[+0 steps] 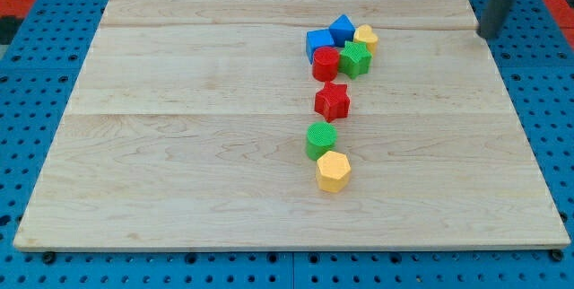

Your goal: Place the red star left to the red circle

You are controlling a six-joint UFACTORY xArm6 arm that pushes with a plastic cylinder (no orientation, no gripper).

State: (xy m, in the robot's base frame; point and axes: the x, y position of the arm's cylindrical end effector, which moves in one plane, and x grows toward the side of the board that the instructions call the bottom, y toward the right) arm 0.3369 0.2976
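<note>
The bare dark rod's tip [489, 34] is moving, touching nothing, at the wooden table's top right edge, while the red plastic star [332, 100] is sitting down-left, just below the red plastic circle [325, 63].

Rod enters from the view's top right corner, slightly tilted. My tip [488, 35] moves at the counter's [179, 145] far right edge, well apart from all blocks.

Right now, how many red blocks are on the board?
2. The red circle sits in the cluster near the view's top, touching the green block on its right. The red star lies alone just below it. None seem hidden.
</note>
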